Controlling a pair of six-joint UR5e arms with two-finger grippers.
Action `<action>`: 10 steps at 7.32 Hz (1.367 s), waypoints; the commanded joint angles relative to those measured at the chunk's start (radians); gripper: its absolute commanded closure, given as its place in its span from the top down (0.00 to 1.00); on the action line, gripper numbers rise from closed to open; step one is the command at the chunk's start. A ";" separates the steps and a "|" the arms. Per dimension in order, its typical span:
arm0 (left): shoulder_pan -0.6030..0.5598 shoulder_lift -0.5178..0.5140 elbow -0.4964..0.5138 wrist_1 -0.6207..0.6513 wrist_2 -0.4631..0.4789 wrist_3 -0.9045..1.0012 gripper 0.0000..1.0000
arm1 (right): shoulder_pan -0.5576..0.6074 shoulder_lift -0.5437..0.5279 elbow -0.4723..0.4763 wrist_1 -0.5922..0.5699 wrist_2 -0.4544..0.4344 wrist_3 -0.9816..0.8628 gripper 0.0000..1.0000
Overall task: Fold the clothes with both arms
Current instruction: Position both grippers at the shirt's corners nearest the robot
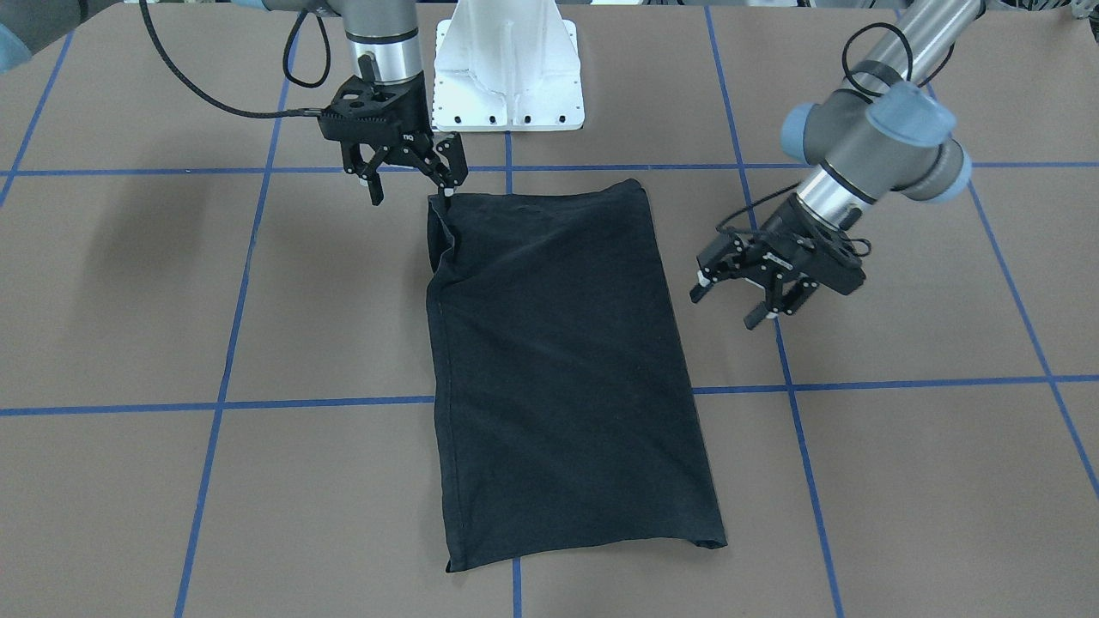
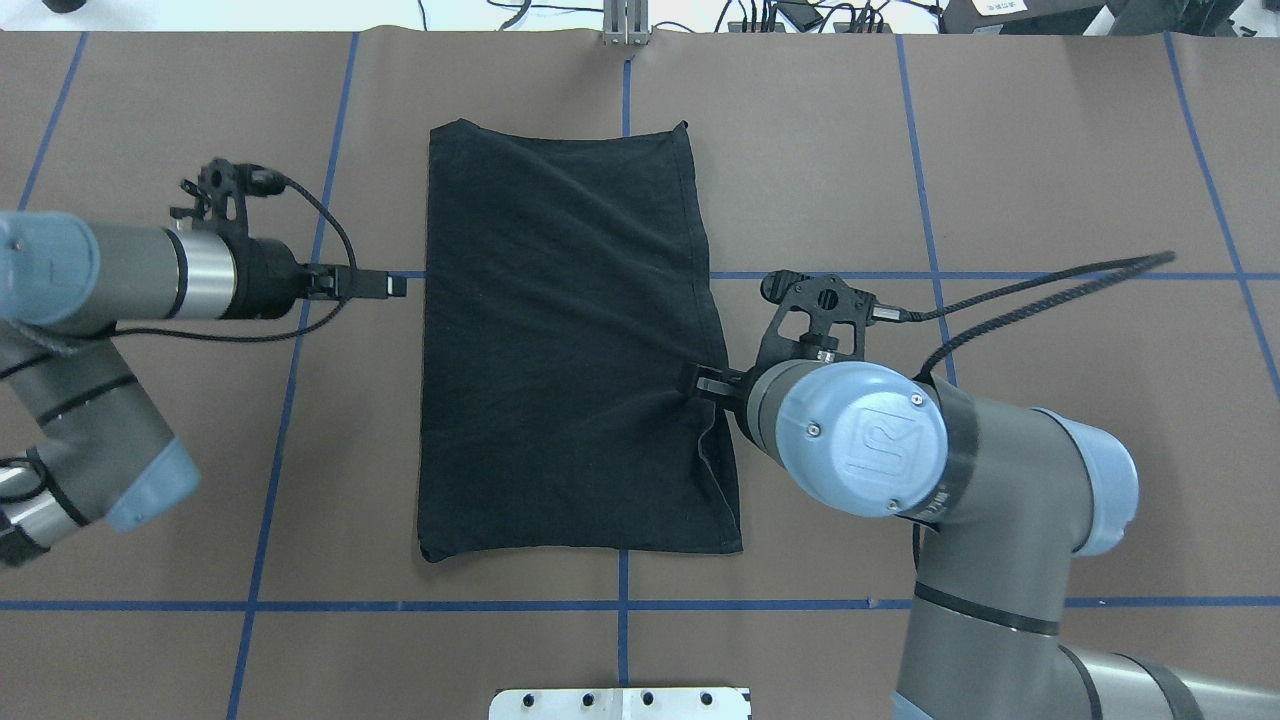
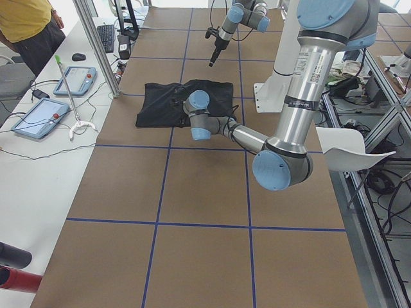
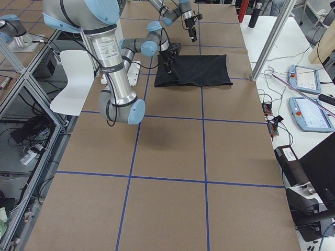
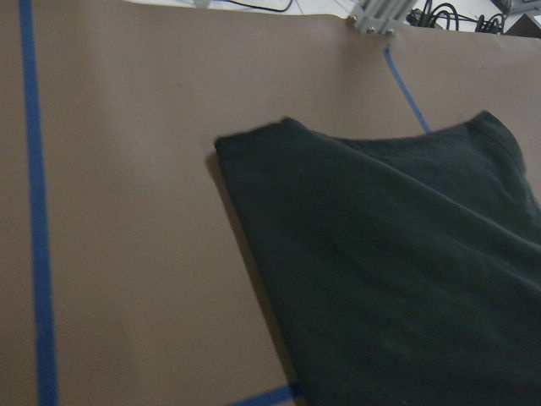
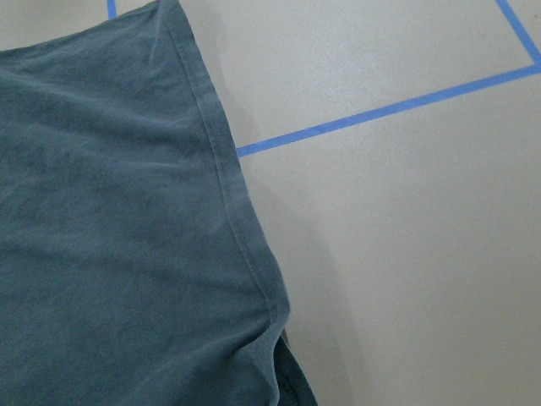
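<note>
1. The black T-shirt (image 1: 558, 360) lies folded into a long rectangle in the middle of the worktop (image 1: 129, 300). Its plain side is up. One short end faces the edge where my white pedestal (image 1: 506, 77) is bolted, and the other faces the opposite edge.
2. My right fingers (image 1: 410, 184) are spread wide and grasp nothing. They sit at the shirt's long edge on my right, toward the pedestal end, and both fingertips are well above the cloth there.
3. Near those fingertips the edge is rumpled, with creases running from it into the cloth. The rest of the shirt lies fairly flat.
4. My left fingers (image 1: 724, 311) are also released and empty. They are just beside the shirt's other long edge, clear of the cloth and pointing toward it.
5. My left wrist camera shows a shirt corner on the bare brown worktop. My right wrist camera shows the stitched hem close up.
6. Blue tape lines (image 1: 326, 405) form a grid on the worktop, and one runs under the shirt.
</note>
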 commanded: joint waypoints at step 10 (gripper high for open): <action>0.431 0.132 -0.146 0.034 0.353 -0.451 0.27 | -0.039 -0.047 0.025 0.083 -0.046 0.046 1.00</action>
